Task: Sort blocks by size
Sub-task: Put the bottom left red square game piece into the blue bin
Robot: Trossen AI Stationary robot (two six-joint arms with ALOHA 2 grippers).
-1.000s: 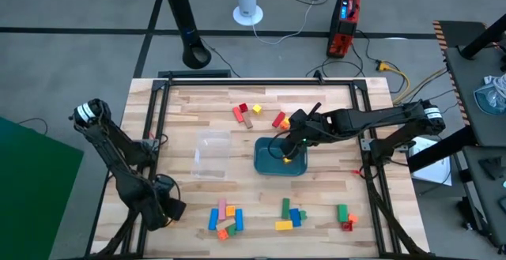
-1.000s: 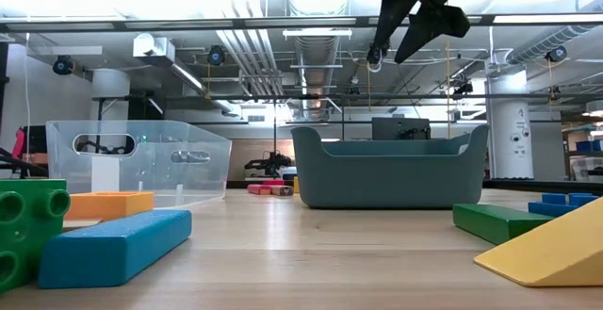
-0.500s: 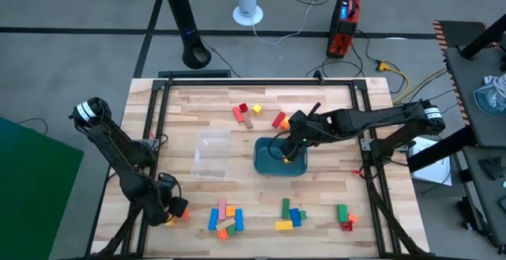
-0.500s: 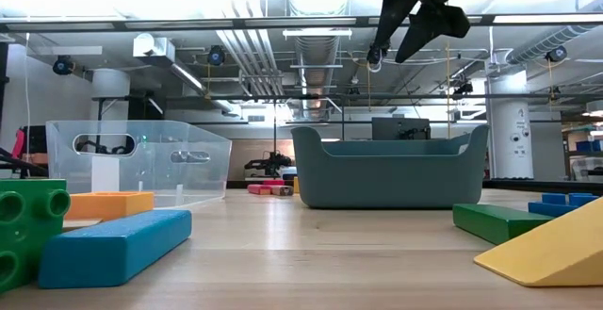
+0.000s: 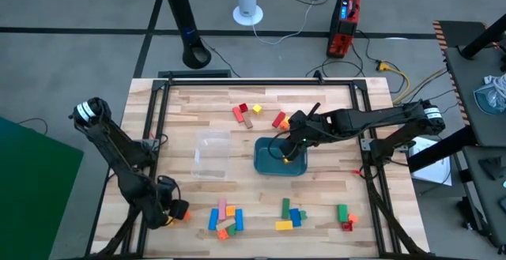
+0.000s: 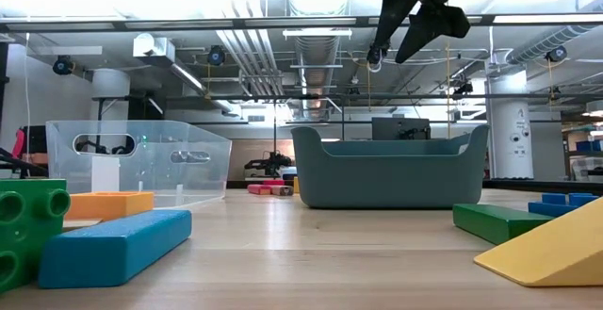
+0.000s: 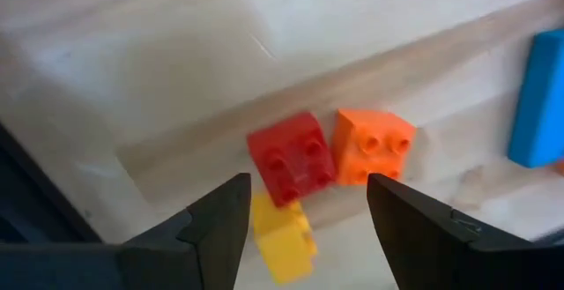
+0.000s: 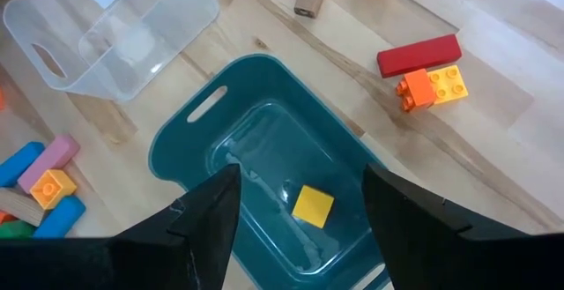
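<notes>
While the right gripper [image 5: 286, 151] hangs over the teal tray [image 5: 261, 162] at table centre, fingers spread and empty, the left gripper [image 5: 169, 211] sits low at the table's near left corner, also spread with nothing between its fingers. Clear container [image 5: 211, 153] is just left of the tray, apart from it.

Blocks are scattered in groups: a far group behind the tray with a red bar [image 5: 238, 114] lying roughly front-to-back, a near-left group with a blue bar [image 5: 213, 218] long axis also front-to-back, a near-centre group with a green bar [image 5: 285, 207] same way, and a green and red pair near right.

Right wrist view shows one yellow cube [image 8: 313, 205] inside the tray; the high view shows it too, by the gripper's tip. Left wrist view alone shows three studded cubes ahead of the fingers: red [image 7: 291, 159] touching orange [image 7: 373, 145], yellow [image 7: 282, 233] against the red. Low view only gets the tray's side wall and the right gripper above it.
</notes>
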